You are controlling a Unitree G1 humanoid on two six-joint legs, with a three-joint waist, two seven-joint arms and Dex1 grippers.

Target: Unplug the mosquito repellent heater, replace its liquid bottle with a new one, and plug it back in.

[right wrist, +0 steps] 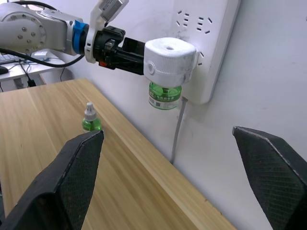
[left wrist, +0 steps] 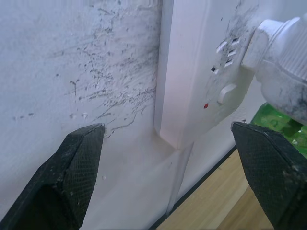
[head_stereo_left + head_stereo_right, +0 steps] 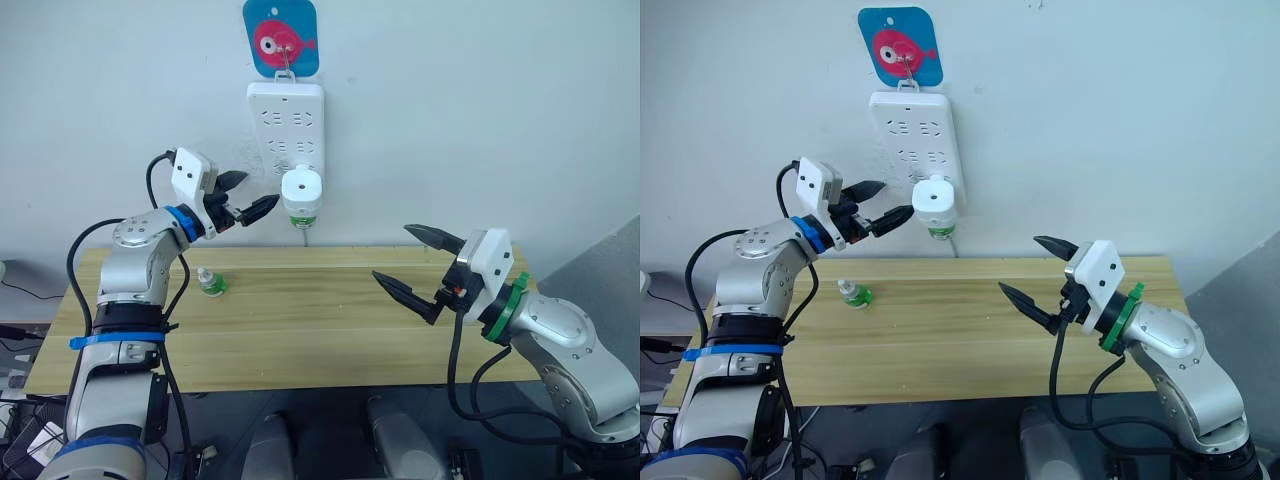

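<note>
One mosquito repellent heater (image 3: pixel 300 188), plugged into the one power strip (image 3: pixel 285 125) on the wall. Two green bottles: one liquid bottle (image 3: pixel 301 217) hanging under the heater, one new one (image 3: pixel 209 283) standing on the table (image 3: pixel 330 320) at about 8 o'clock from the heater. Two grippers (both with fingers spread): left gripper (image 3: pixel 246 195), right gripper (image 3: pixel 417 262). One blue wall hook plate with a pink fish (image 3: pixel 280 37) at 12 o'clock above the strip. One table.

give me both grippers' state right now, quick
Left gripper: jaws open, empty, raised beside the mosquito repellent heater, not touching it.
Right gripper: jaws open, empty, above the table.
</note>
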